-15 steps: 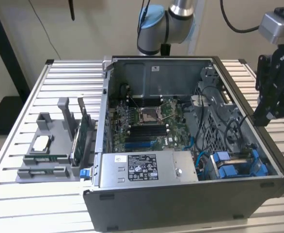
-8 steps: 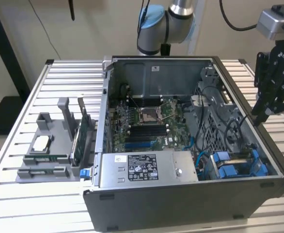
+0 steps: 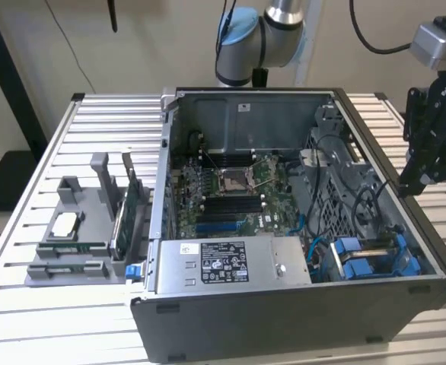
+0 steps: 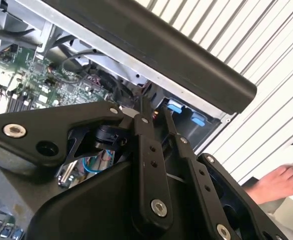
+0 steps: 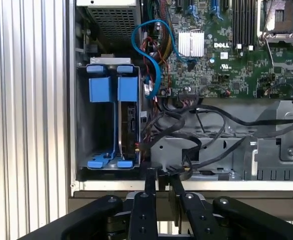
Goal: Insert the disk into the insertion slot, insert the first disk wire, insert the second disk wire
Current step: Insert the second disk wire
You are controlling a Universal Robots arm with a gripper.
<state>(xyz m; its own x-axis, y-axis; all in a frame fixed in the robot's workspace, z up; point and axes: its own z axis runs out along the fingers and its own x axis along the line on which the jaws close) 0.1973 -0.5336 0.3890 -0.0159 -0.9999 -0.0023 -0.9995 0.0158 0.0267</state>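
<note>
Gripper (image 3: 409, 181) (black) by open computer case (image 3: 284, 315)

The disk (image 5: 127, 89) wears a bright blue frame inside the plain grey insertion slot (image 5: 84, 130). The motherboard (image 5: 206, 65) is green, one cable (image 5: 156, 65) blue. The gripper (image 5: 161, 176) is black, the table (image 5: 26, 100) ribbed silver.

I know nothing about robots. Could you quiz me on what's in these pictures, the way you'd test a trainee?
1. True or false: the gripper is carrying the disk.
2. What surface is under the computer case? A) metal slats B) carpet C) wood
3. Fill in: the cable looping over the motherboard beside the drive bay is ___ in colour.
Key: 1 false, the blue-framed disk sits in the drive bay; 2 A, the slatted table; 3 blue.
</note>
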